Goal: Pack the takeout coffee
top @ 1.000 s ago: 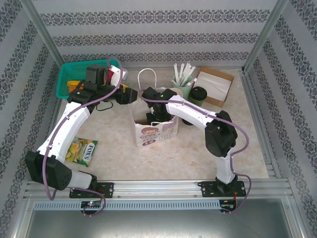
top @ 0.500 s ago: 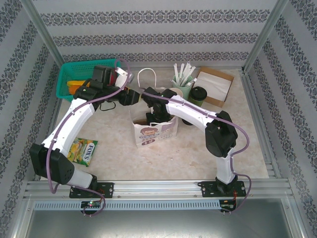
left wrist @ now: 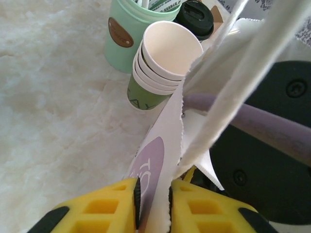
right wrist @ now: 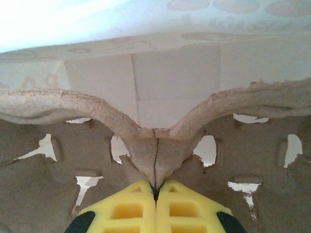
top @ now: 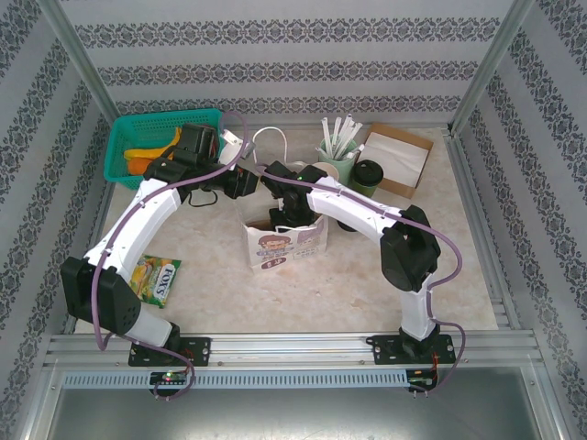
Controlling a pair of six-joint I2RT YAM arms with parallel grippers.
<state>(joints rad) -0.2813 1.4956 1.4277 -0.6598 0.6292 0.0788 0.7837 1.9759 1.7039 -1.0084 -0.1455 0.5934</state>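
Note:
The takeout coffee [top: 369, 174], a cup with a black lid [left wrist: 196, 17], stands at the back right, beside the cardboard box. A white paper bag [top: 286, 243] stands open at the table's middle. My left gripper [top: 251, 182] is at its back left rim. In the left wrist view the yellow fingers [left wrist: 154, 191] are closing on the bag's serrated paper edge [left wrist: 165, 145]. My right gripper [top: 280, 218] reaches down inside the bag. There it is shut [right wrist: 155, 187] on the middle ridge of a brown pulp cup carrier [right wrist: 48, 160].
A stack of lidless cups [left wrist: 165, 63] and a mint cup of stirrers [left wrist: 129, 34] stand behind the bag. A box of napkins [top: 396, 158] sits back right, a green basket [top: 151, 142] back left, a snack packet [top: 154, 280] front left.
My left arm has come down a little at the bag's rim, and its fingers are closing on the paper. The right arm has stayed in the bag.

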